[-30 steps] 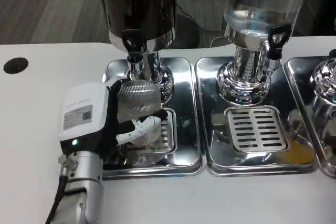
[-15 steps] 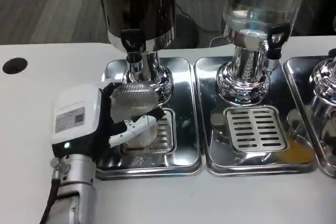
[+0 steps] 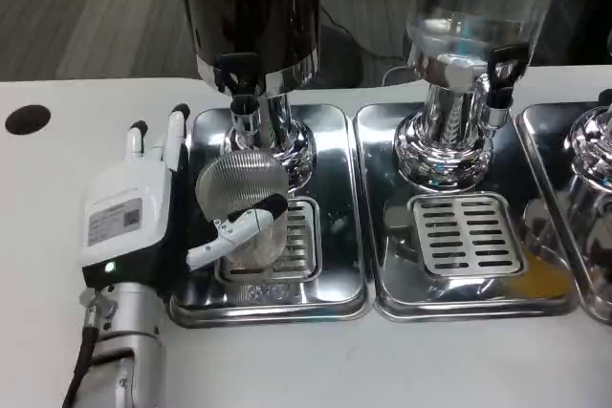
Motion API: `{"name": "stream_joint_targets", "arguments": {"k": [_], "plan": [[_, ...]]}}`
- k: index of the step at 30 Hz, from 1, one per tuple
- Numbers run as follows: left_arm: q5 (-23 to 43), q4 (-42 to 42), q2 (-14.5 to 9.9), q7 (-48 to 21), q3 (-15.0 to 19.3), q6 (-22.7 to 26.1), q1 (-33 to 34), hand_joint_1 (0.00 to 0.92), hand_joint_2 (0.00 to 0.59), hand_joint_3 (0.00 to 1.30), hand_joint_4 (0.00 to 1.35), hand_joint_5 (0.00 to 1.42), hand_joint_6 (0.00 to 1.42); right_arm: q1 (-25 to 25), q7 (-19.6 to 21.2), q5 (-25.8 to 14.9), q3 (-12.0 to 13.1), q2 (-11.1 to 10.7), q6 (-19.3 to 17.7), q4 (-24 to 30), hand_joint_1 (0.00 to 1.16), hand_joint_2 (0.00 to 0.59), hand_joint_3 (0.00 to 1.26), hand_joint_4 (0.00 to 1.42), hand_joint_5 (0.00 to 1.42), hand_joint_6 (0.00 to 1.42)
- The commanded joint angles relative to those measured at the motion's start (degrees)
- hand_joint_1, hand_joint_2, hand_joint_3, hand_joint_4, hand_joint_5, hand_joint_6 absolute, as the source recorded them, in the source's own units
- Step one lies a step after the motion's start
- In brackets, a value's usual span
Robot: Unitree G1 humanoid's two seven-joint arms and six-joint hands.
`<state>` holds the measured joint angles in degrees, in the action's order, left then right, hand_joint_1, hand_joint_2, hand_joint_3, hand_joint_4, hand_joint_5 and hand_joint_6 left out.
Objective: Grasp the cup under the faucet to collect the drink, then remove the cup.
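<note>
One hand (image 3: 143, 207) is in view, the left, at the lower left of the frame beside the left drip tray (image 3: 335, 274). Its fingers are spread: some point straight up toward the top of the frame, clear of everything, while the thumb reaches right and lies against the near side of the cup (image 3: 241, 188). No finger presses the far side of the cup; the hand is opening and letting go of the cup, not gripping it.

The cup, ribbed and clear, sits at the left centre of the frame on the slotted grate of the left tray, directly below the black faucet (image 3: 239, 78) of the dark dispenser (image 3: 253, 7). It stands upright, with its mouth facing the camera. No stream from the faucet is visible, and the contents of the cup cannot be made out.

A second, clear dispenser (image 3: 469, 7) stands on the neighbouring tray at the upper right, well apart from the hand. All stand on the white bench (image 3: 57, 169).

Assessment: the cup is placed under the faucet, but a secure grasp is not evident. Collecting the drink cannot be confirmed as done, and removal of the cup remains outstanding.
</note>
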<state>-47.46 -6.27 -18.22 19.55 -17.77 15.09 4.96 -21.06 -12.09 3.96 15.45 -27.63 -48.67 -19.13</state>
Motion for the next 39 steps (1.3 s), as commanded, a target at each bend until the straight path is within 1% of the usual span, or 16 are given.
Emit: {"name": "stream_joint_targets", "arguments": {"k": [1,7,10,13,17,18,21,23,26,29,32,35,39], "plan": [[1.20,1.66,-0.11,-0.81,1.00,-1.06,-1.32,0.000,0.000,0.00,0.00,0.00,0.29,-0.35,-0.19,-1.17,0.41,-0.65,-1.25,-0.16,0.40,0.389,0.30,0.21,0.26,0.12],[4.80,6.19,-1.15,0.16,3.97,-6.37,-5.63,0.000,0.000,0.00,0.00,0.00,0.30,-0.27,-0.04,-1.00,0.16,-0.44,-1.39,-0.36,0.40,0.389,0.31,0.21,0.26,0.12],[6.56,8.84,-1.70,0.66,6.58,-9.37,-8.84,0.000,0.000,0.00,0.00,0.00,0.31,-0.06,0.00,-0.83,-0.11,-0.28,-1.30,-0.31,0.40,0.389,0.31,0.21,0.26,0.12],[6.98,11.25,-2.60,0.55,8.63,-10.92,-11.50,0.000,0.026,0.01,0.00,0.00,0.31,0.08,0.03,-0.68,-0.36,-0.18,-1.14,-0.01,0.40,0.389,0.31,0.21,0.26,0.12],[8.37,14.68,-3.63,0.66,13.02,-13.49,-17.14,0.000,0.080,0.07,0.00,0.04,0.34,0.04,0.09,-0.60,-0.75,0.09,-0.74,0.87,0.40,0.389,0.31,0.21,0.26,0.12],[8.73,14.98,-3.68,0.65,13.74,-13.97,-17.90,0.000,0.089,0.08,0.00,0.05,0.36,-0.01,0.05,-0.69,-0.88,0.18,-0.61,1.10,0.40,0.388,0.31,0.21,0.26,0.12],[11.36,15.78,-3.94,0.87,17.47,-16.50,-21.30,0.000,0.106,0.10,0.00,0.07,0.40,-0.31,0.09,-0.69,-1.22,0.48,-0.13,2.26,0.41,0.382,0.31,0.22,0.26,0.12],[12.91,15.82,-4.13,0.42,19.02,-18.26,-22.36,0.000,0.120,0.10,0.00,0.13,0.44,-0.50,0.18,-0.56,-1.34,0.59,0.13,3.01,0.41,0.381,0.31,0.22,0.27,0.12],[16.62,15.97,-4.81,-0.89,21.06,-22.87,-23.45,0.000,0.128,0.10,0.00,0.21,0.50,-0.79,0.23,-0.27,-1.51,0.73,0.42,3.88,0.41,0.384,0.31,0.22,0.27,0.12],[17.85,17.46,-4.96,-2.04,21.73,-25.12,-23.56,0.000,0.127,0.10,0.00,0.25,0.53,-1.20,0.18,-0.04,-1.58,0.76,0.74,4.78,0.42,0.386,0.31,0.22,0.27,0.12],[18.13,19.27,-4.46,-3.82,21.54,-25.29,-22.47,0.000,0.127,0.09,0.00,0.27,0.55,-1.53,0.13,-0.09,-1.53,0.72,0.92,5.45,0.42,0.387,0.31,0.22,0.27,0.12],[18.92,19.97,-3.54,-6.16,20.79,-24.36,-20.28,0.000,0.128,0.09,0.00,0.34,0.61,-1.92,0.10,-0.22,-1.40,0.65,0.97,6.13,0.42,0.388,0.31,0.22,0.27,0.12],[19.36,20.97,-1.86,-8.94,20.27,-22.62,-17.85,0.000,0.124,0.10,0.01,0.47,0.75,-2.49,0.06,-0.52,-1.07,0.52,0.93,6.53,0.42,0.388,0.31,0.22,0.27,0.12]]}}
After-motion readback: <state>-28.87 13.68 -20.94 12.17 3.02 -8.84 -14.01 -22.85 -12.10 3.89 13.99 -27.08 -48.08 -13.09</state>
